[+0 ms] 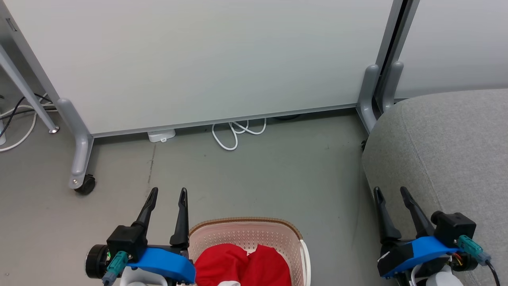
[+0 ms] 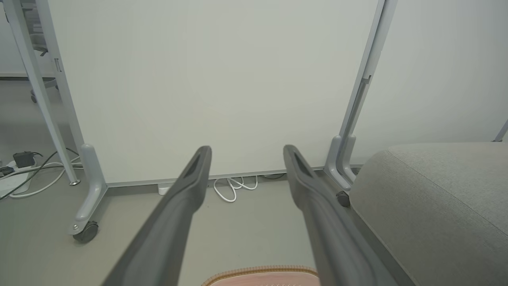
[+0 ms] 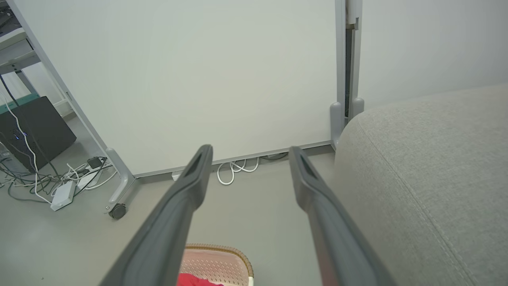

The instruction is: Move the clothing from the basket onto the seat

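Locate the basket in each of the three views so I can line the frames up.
Head view: basket at bottom centre, cut off by the lower edge.
Left wrist view: basket at the bottom edge, centre, just a strip of rim.
Right wrist view: basket at the bottom edge, left of centre.
Shared landmark: white cable loop at the foot of the partition.
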Tool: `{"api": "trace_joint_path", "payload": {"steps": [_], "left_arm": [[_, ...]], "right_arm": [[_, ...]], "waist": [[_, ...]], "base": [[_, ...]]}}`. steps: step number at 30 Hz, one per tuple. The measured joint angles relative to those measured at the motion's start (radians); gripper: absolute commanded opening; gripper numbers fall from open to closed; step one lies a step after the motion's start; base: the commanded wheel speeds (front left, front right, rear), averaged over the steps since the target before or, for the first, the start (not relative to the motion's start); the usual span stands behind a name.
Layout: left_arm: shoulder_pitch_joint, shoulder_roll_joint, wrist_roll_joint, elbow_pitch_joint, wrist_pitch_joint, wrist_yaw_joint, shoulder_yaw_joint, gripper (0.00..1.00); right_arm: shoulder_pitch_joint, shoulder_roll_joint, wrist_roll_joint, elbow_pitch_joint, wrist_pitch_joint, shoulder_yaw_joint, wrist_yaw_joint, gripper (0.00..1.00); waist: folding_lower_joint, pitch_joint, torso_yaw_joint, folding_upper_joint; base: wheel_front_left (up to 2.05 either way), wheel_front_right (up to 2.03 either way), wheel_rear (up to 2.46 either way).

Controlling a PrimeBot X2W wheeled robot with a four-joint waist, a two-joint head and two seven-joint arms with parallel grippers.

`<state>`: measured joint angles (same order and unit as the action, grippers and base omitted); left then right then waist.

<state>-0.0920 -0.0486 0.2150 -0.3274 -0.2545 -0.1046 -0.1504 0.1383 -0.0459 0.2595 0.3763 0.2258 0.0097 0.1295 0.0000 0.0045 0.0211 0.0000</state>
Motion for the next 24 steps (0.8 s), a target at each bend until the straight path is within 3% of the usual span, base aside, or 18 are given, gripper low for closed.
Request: {"api": "trace_joint_path", "payload": {"steps": [24], "left_arm": [[0.0, 0.0, -0.012, -0.004, -0.007, 0.007, 0.001, 1.0]], "right_arm": [[0.002, -0.001, -0.028, 0.007, 0.009, -0.001, 0.001, 1.0]], "waist": [[0.0, 0.005, 0.002, 0.0]], "base": [[0.0, 0.0, 0.0]]}}
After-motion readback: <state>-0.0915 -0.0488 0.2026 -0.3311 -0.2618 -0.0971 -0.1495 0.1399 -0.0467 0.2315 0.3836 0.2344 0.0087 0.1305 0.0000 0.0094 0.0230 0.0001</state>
